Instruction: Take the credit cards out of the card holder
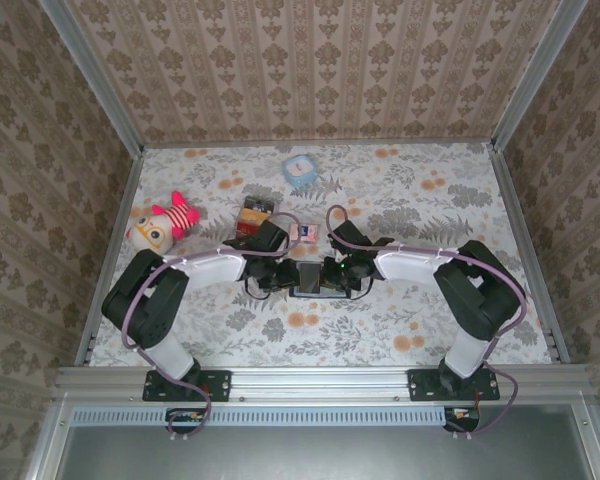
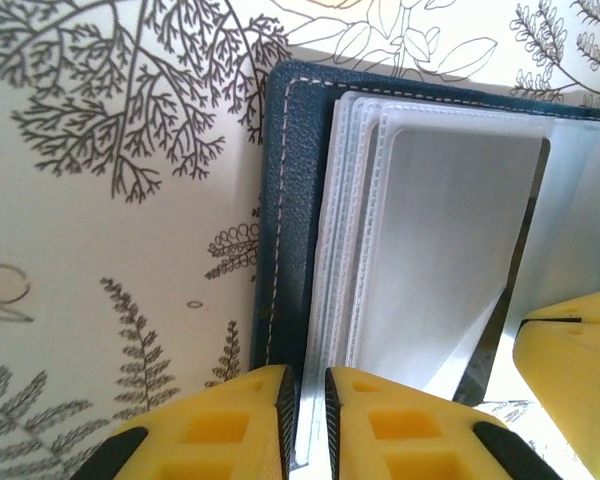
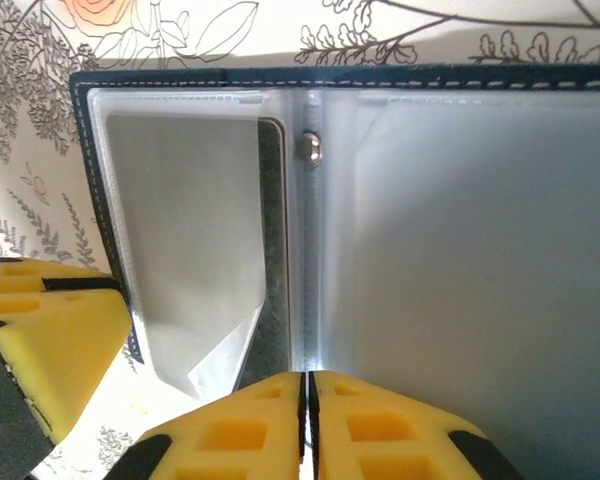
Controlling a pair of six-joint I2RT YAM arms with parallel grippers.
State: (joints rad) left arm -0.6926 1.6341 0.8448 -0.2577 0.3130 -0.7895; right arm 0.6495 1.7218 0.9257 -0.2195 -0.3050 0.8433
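Card holder (image 1: pixel 310 280) noted lying open at centre of table (image 1: pixel 430 330). Left gripper (image 2: pixel 305 385) closing on its clear sleeve edge; right gripper (image 3: pixel 307 385) pinched together on sleeve fold below snap stud (image 3: pixel 309 148)

Both arms fold inward from their bases, elbows flared, wrists meeting low in the middle. The left gripper (image 1: pixel 281 278) and right gripper (image 1: pixel 339 275) face each other, yellow fingers (image 2: pixel 375 420) pinched nearly together on the card holder (image 2: pixel 280 200).
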